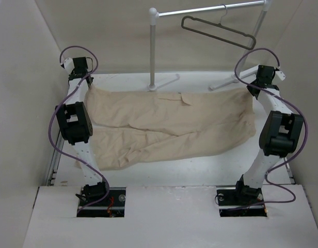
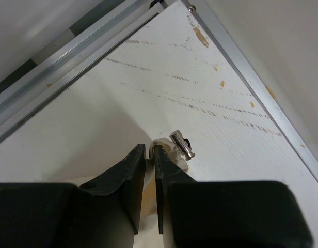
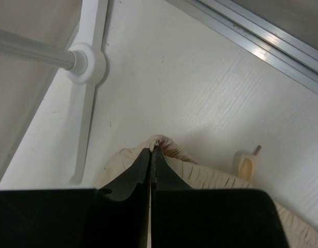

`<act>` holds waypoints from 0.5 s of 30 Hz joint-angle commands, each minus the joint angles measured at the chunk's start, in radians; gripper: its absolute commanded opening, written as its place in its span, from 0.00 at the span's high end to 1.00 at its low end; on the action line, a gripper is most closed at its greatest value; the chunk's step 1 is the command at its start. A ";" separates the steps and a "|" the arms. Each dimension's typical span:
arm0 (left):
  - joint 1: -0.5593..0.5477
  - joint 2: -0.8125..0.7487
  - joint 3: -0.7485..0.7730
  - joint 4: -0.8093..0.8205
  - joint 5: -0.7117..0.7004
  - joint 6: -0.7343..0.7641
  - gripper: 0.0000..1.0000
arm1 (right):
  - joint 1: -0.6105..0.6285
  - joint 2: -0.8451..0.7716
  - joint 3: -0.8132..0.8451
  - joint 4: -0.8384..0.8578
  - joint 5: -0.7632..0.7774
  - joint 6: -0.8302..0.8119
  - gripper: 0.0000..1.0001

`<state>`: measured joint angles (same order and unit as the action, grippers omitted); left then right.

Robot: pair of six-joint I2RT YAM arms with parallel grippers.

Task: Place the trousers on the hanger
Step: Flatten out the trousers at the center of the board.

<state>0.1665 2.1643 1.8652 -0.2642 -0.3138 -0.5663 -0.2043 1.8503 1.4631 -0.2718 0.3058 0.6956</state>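
The beige trousers lie spread flat across the white table, stretched between my two grippers. My left gripper is at their far left corner. In the left wrist view it is shut on a thin fold of the cloth, next to a small metal pin. My right gripper is at the far right corner. In the right wrist view it is shut on a bunched fold of the trousers. The dark hanger hangs tilted from the white rail, above the far right.
The rail's white post and feet stand at the back of the table; one foot shows close to my right gripper. Aluminium edge rails border the table. Walls close in on both sides. A small beige piece sits beside the cloth.
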 commanded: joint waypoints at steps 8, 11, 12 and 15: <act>0.031 0.048 0.117 0.014 -0.016 0.019 0.85 | -0.007 0.098 0.091 -0.043 0.055 0.015 0.89; 0.070 0.054 0.101 -0.003 -0.036 0.029 0.83 | -0.022 0.092 0.120 -0.082 0.070 0.021 0.92; 0.081 0.057 0.098 -0.009 -0.038 0.040 0.79 | -0.025 0.090 0.132 -0.099 0.072 0.024 0.89; 0.086 0.017 0.072 -0.014 -0.041 0.077 0.53 | -0.021 0.058 0.129 -0.118 0.082 0.025 0.58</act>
<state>0.2329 2.2311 1.9415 -0.2768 -0.3222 -0.5282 -0.2176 1.9907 1.5505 -0.3607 0.3450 0.7177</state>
